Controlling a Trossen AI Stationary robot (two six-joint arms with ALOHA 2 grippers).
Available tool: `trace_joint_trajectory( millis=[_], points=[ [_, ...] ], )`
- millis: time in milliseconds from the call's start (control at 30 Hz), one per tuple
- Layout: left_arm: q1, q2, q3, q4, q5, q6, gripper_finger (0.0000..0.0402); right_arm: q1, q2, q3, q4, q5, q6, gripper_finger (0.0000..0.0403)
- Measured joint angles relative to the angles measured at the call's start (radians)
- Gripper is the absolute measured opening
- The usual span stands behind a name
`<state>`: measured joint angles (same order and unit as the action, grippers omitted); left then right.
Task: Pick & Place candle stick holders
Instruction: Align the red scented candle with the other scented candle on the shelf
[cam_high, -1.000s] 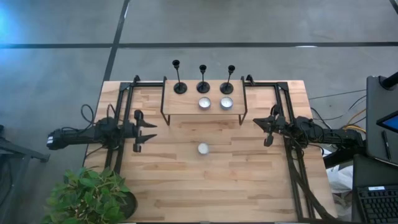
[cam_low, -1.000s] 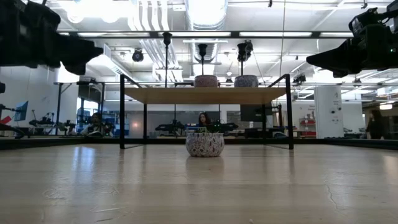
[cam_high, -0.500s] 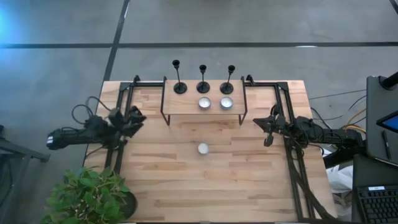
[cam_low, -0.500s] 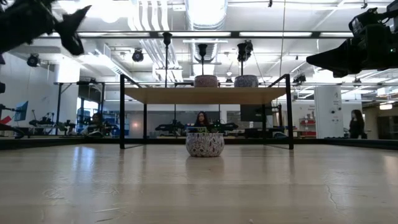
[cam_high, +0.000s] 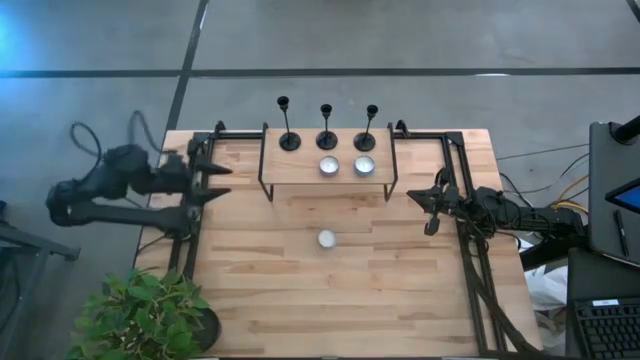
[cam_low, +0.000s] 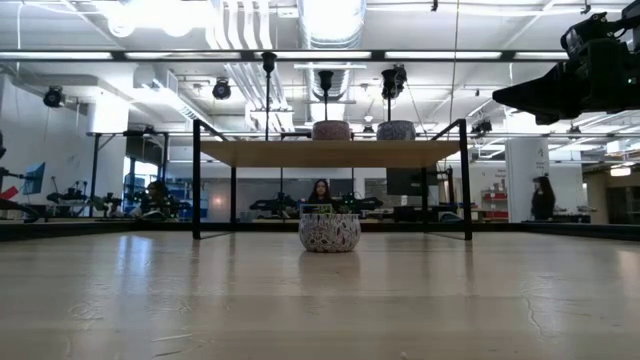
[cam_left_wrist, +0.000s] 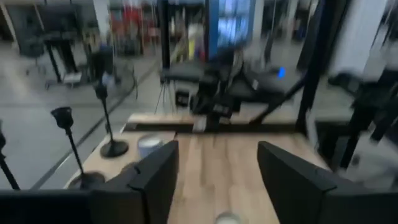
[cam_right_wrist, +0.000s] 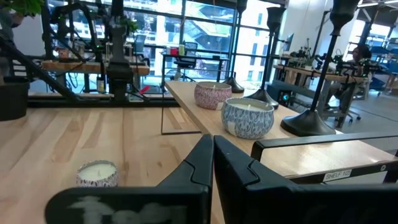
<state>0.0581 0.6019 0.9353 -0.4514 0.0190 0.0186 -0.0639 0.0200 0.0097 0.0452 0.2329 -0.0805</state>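
A white sticker (cam_right_wrist: 344, 175) on the dark frame rail in the right wrist view reads "SHELF 10" plus a character too small to make out; no other writing legible. Three small black candle stick holders (cam_high: 326, 129), each with domed base, thin stem and tiny cup, stand upright in a row along the far edge of the raised wooden shelf (cam_high: 295, 168) at the table's 12 o'clock. Just in front of them on that shelf sit two round patterned candle tins (cam_high: 346, 166), side by side. A third small round candle tin (cam_high: 326, 238) rests on the light wooden table (cam_high: 330, 290) near its centre, well apart from both arms. Left gripper (cam_high: 212, 181) hangs at 9 to 10 o'clock by the table's left edge, arm folded back outside the frame, fingers (cam_left_wrist: 158, 174) spread apart and holding nothing, pointed toward the shelf. Right gripper (cam_high: 431, 213) waits at 3 o'clock, level, fingers pressed together, empty. Green leafy potted plant (cam_high: 145, 315) at 7 o'clock.
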Motion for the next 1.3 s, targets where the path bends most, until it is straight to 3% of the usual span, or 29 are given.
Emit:
trace_joint_trajectory(
  millis=[167,500,1300],
  points=[
    [0.000,0.215,0.134,-0.084,-0.002,0.057,0.0272,0.000,0.000,0.000,0.000,0.000,-0.001,0.0009],
    [0.001,0.522,0.225,-0.162,-0.002,0.136,0.0350,0.000,0.000,0.000,0.000,0.000,0.000,0.0009],
    [-0.003,0.904,0.374,-0.196,0.050,0.303,0.0356,0.000,0.000,0.000,0.000,0.000,0.001,0.0009]
  ],
)
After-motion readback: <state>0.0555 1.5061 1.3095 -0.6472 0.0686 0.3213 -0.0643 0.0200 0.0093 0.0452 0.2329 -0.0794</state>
